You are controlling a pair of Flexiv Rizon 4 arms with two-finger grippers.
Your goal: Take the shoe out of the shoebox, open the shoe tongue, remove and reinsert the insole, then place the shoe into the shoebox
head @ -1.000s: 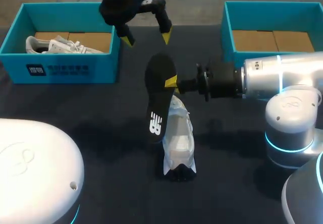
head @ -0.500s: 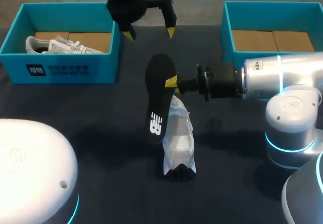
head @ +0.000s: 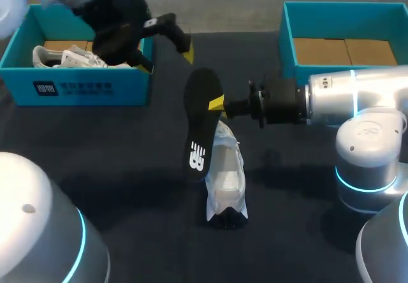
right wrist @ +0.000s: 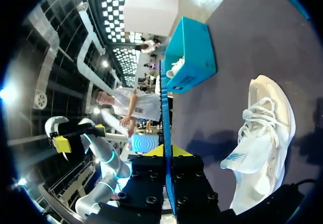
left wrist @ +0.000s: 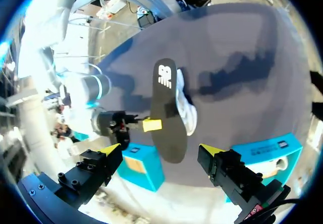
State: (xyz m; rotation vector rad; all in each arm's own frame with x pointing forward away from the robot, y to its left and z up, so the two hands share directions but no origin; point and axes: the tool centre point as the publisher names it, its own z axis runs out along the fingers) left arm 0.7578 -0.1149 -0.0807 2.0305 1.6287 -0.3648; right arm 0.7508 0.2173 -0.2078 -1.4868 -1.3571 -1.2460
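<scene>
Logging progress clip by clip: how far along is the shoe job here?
Done: the shoe lies out on the table, with the insole pulled out. In hand: the right hand is shut on the insole, holding it flat above the shoe; the left hand is open, near the left box. Left: reinsert the insole, then box the shoe.

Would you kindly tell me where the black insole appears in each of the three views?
Head view: the black insole is at the middle of the table, held flat in the right hand, beside the white shoe.
Left wrist view: ahead of the open left hand, beside the shoe.
Right wrist view: edge-on between the right hand's fingers.
Shared landmark: the white shoe.
</scene>
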